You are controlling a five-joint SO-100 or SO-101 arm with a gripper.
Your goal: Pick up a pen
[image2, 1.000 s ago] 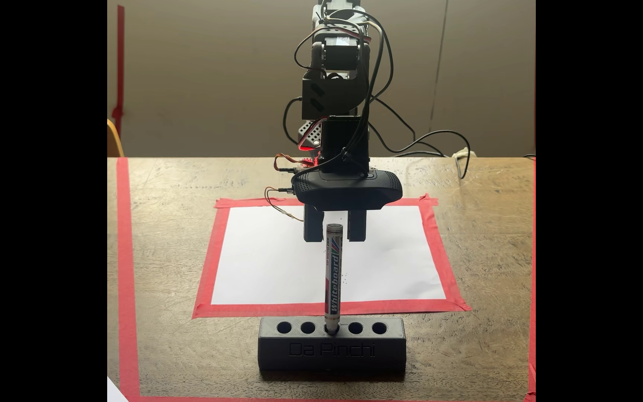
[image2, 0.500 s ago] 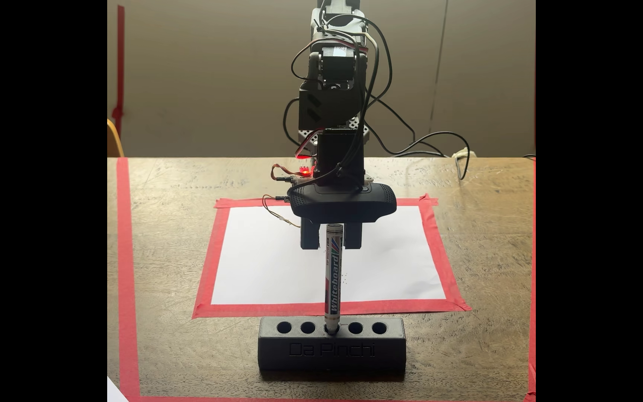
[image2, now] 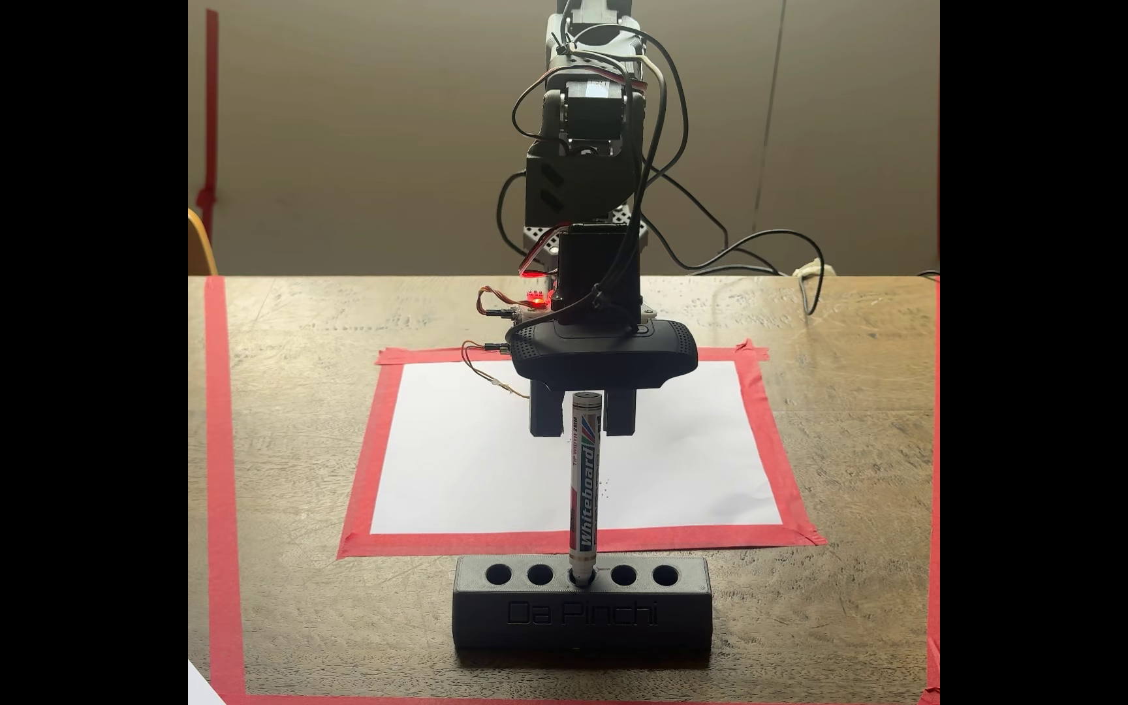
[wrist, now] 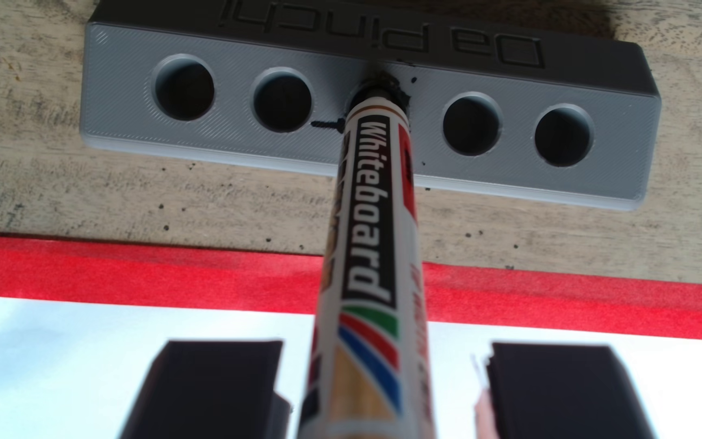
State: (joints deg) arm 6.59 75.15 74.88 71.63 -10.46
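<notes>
The pen (image2: 584, 501), a white marker with "Whiteboard" on a black band, stands tip-down and slightly tilted in the middle hole of a dark block holder (image2: 581, 613) marked "Da Pinchi". My gripper (image2: 582, 432) hangs over it, open, its two black fingers (image2: 546, 413) flanking the pen's black-capped upper end. In the wrist view the pen (wrist: 366, 211) rises from the grey holder (wrist: 130, 84) between the fingers (wrist: 214, 388) of the gripper (wrist: 387, 350). The left finger sits close against the pen, and a gap shows on the right.
A white sheet (image2: 480, 461) framed in red tape (image2: 361, 461) lies on the wooden table behind the holder. A wider red tape line (image2: 222, 474) borders the work area. The holder's other holes are empty. Cables trail at the back right (image2: 785, 251).
The gripper has come down and shifted slightly left, so its fingers now straddle the pen's top. Over the last half second it barely moved. The pen stands as before.
</notes>
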